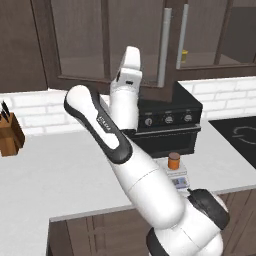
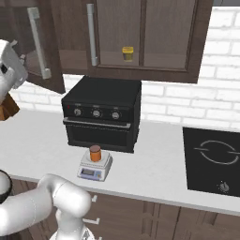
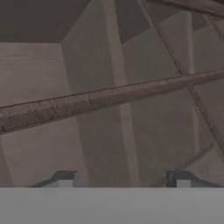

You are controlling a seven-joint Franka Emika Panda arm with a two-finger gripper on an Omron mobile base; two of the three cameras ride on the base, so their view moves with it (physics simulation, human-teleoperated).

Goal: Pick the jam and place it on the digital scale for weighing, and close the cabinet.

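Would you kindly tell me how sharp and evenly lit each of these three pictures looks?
Left base view: soft, even light, jam on the digital scale slightly coarse. Right base view: equally flat light, faint shadow under the oven. Hand view: dim and blurry, cabinet glass hazy.

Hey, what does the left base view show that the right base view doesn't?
Left base view alone: the knife handles in the wooden block on the counter's left end.
Right base view alone: the cooktop's control knob.
Both: the jam standing on the digital scale before the black oven, the cabinet with one door ajar, and a yellow object behind its glass.
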